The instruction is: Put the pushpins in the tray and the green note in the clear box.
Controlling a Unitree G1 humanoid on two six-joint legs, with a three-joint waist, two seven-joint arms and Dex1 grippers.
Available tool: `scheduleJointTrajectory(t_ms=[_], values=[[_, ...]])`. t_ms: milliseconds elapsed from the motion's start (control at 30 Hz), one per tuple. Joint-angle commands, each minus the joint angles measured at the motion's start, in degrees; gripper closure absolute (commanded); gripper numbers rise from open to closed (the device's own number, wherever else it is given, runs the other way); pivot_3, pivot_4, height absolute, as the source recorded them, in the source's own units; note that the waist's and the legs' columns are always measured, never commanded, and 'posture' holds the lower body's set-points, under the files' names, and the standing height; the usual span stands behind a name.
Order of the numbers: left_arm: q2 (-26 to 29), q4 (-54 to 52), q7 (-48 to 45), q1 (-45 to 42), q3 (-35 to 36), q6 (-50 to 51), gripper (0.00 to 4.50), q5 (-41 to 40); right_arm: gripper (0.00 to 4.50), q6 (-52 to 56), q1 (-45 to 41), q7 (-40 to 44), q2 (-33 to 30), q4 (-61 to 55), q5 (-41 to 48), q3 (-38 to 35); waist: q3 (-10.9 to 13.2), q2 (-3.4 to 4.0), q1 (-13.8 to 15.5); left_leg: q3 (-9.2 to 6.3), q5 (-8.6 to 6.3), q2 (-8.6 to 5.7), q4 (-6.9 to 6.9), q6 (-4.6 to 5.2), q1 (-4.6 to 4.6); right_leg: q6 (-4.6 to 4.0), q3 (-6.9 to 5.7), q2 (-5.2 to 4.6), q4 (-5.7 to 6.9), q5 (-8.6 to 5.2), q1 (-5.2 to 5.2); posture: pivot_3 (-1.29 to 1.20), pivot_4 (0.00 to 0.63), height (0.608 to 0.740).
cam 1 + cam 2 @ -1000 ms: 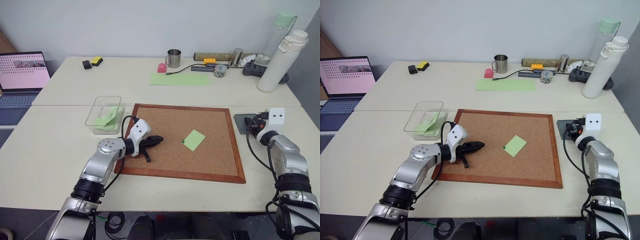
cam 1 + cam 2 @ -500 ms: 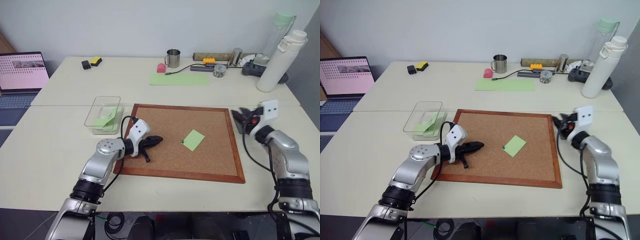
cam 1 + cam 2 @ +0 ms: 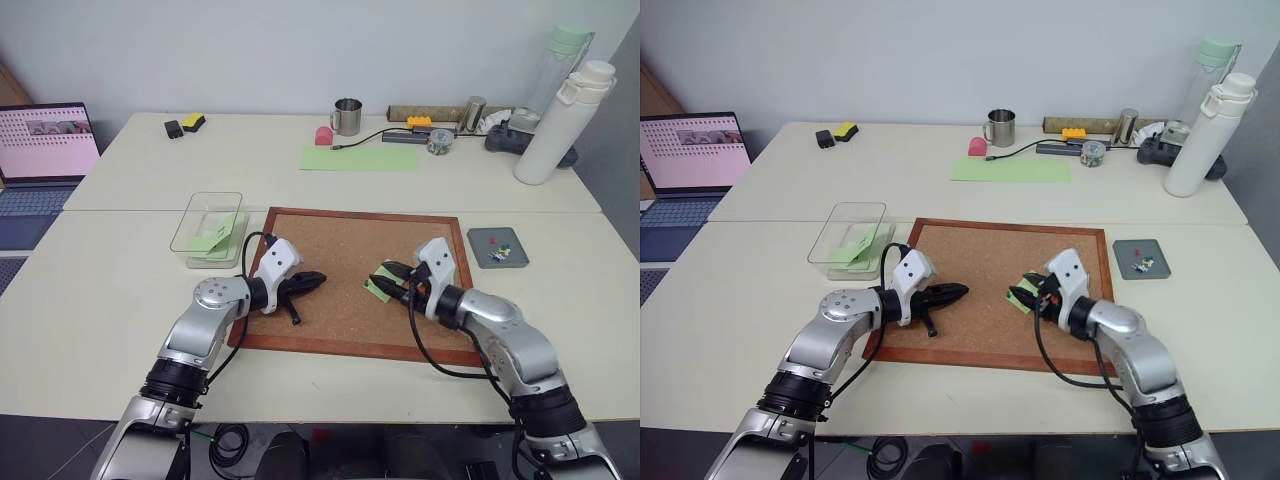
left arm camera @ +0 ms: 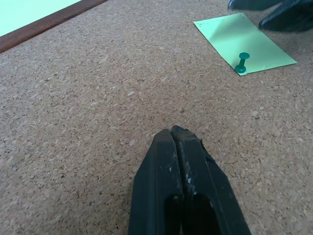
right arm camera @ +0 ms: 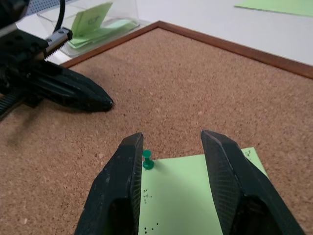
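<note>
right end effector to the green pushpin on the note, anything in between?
Nothing visible. The right end effector is open over the note, with the green pushpin just inside one finger. The left end effector sits apart on the corkboard.

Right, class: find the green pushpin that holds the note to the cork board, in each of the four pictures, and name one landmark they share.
Left eye view: the green pushpin sits mid-board, at the note's corner.
Right eye view: same spot, by the right gripper.
Left wrist view: upper right, on the green note.
Right wrist view: centre, beside one finger.
Shared landmark: the cork board.
</note>
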Motion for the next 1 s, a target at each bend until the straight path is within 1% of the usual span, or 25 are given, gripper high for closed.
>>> scheduleJointTrajectory(t_ms=[33, 467, 867, 1000], values=[[0.9, 0.5, -0.2, 1.6, -1.0, 2.0, 4.50, 1.0, 2.57, -1.0, -1.1, -0.4, 0.4, 0.9, -2.1, 0.8, 0.0, 0.00, 0.0, 0.00, 0.00, 0.00, 0.00, 0.00, 0.00, 0.00, 0.00, 0.00, 0.00, 0.00, 0.00, 0.00, 0.150, 0.740], [0.8, -0.2, -0.1, 2.1, -0.6, 2.4, 4.50, 1.0, 2.57, -0.7, -3.0, 0.3, 3.2, 2.9, -4.6, 3.2, 0.0, 0.00, -0.3, -0.01, 0.00, 0.01, -0.01, 0.00, 0.03, 0.00, 0.01, 0.02, 0.01, 0.00, 0.00, 0.00, 0.150, 0.740], [1.2, -0.6, 0.1, 2.4, -0.3, 2.5, 4.50, 1.1, 2.57, 0.0, -3.0, 4.4, 0.9, 0.9, -5.2, 5.2, 0.0, 0.00, -0.6, -0.03, 0.00, 0.01, -0.01, 0.00, 0.03, 0.00, 0.00, 0.02, 0.02, 0.00, 0.00, 0.00, 0.150, 0.740], [1.0, -0.2, 0.2, 2.1, -0.2, 2.4, 4.50, 1.1, 2.57, -0.3, -4.3, 4.1, 2.0, 2.3, -5.7, 6.1, 0.0, 0.00, -0.6, -0.03, 0.00, 0.01, -0.01, 0.00, 0.03, 0.00, 0.00, 0.02, 0.01, 0.00, 0.00, 0.00, 0.150, 0.740]])
